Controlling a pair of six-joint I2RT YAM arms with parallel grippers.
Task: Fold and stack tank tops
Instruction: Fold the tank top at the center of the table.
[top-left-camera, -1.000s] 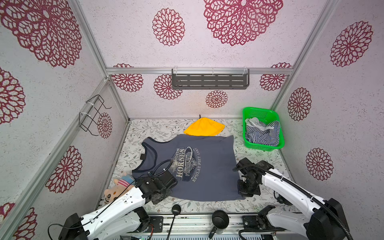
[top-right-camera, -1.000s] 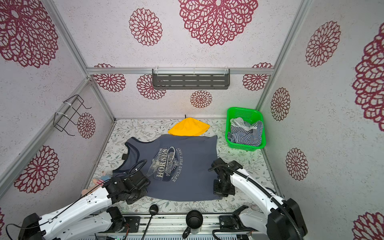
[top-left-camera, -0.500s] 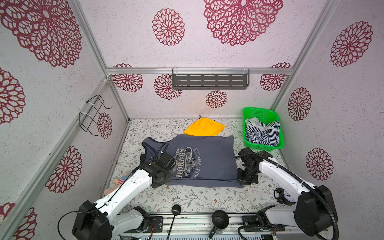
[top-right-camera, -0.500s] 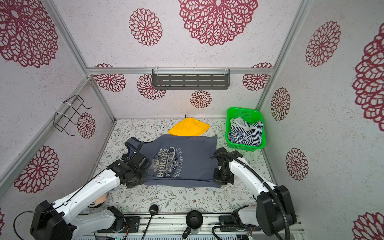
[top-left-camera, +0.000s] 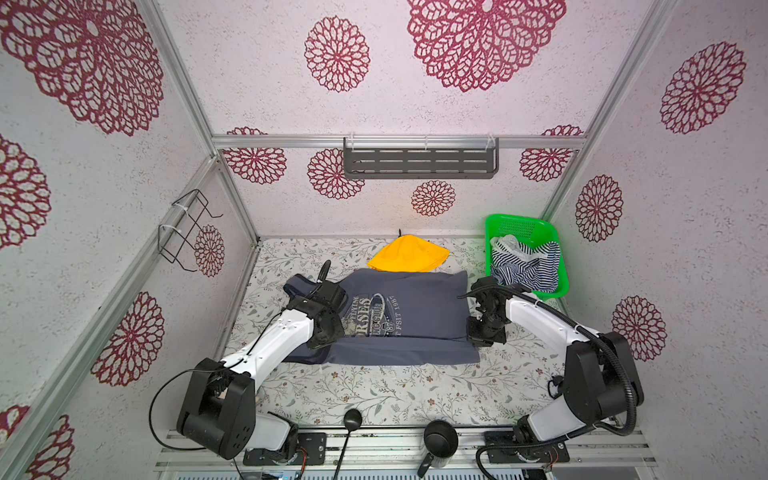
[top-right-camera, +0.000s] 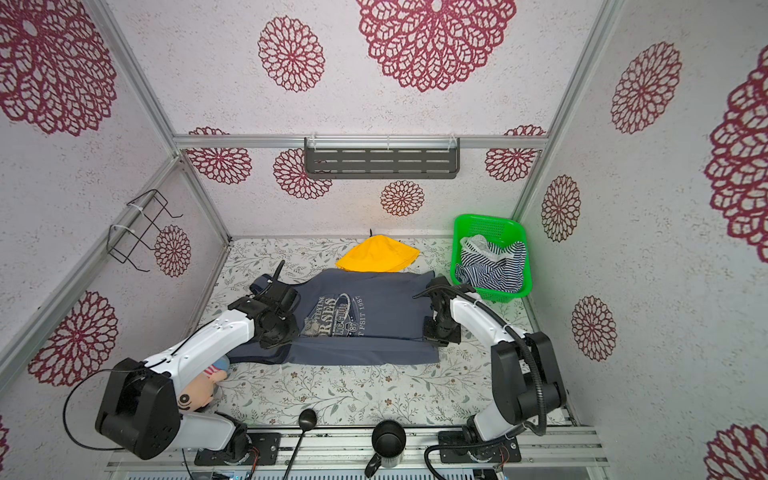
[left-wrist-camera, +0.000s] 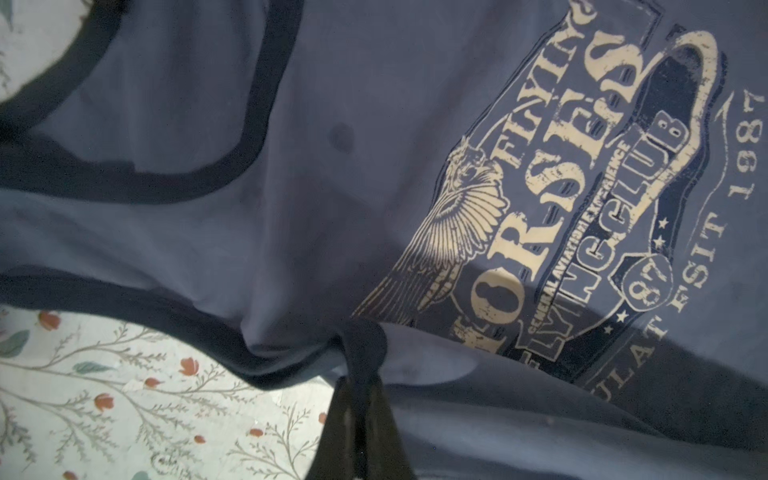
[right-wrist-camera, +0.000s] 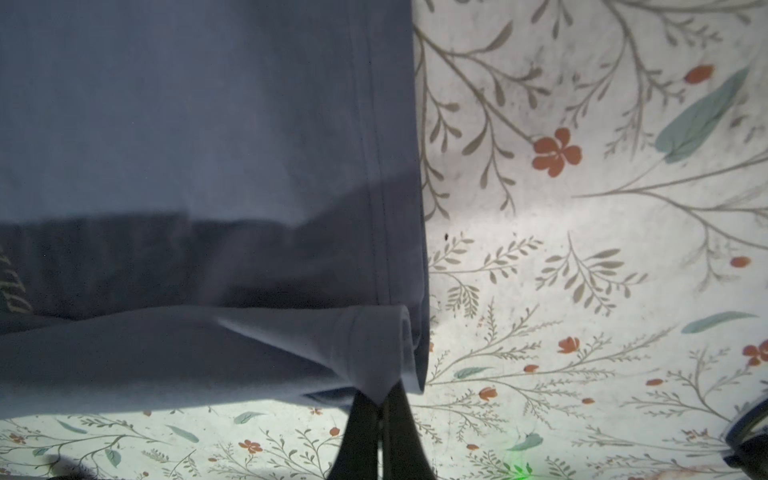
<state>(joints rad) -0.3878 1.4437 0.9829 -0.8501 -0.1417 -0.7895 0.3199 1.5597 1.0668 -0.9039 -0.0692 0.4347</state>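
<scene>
While the grey-blue tank top (top-left-camera: 415, 316) lies across the middle of the floral table (top-left-camera: 374, 390), its near long edge is lifted and turned over toward the chest print. Left gripper (left-wrist-camera: 359, 374): jaws pinched closed on the navy armhole trim at the shoulder end. Right gripper (right-wrist-camera: 380, 405): jaws pinched closed on a hem corner at the opposite end, cloth drawn to a point. Striped tank top (top-left-camera: 525, 266): crumpled inside the green basket (top-left-camera: 523, 220), far right corner, apart from the grey-blue tank top. Yellow hat (top-left-camera: 407, 253): at the grey-blue tank top's far edge, touching it.
</scene>
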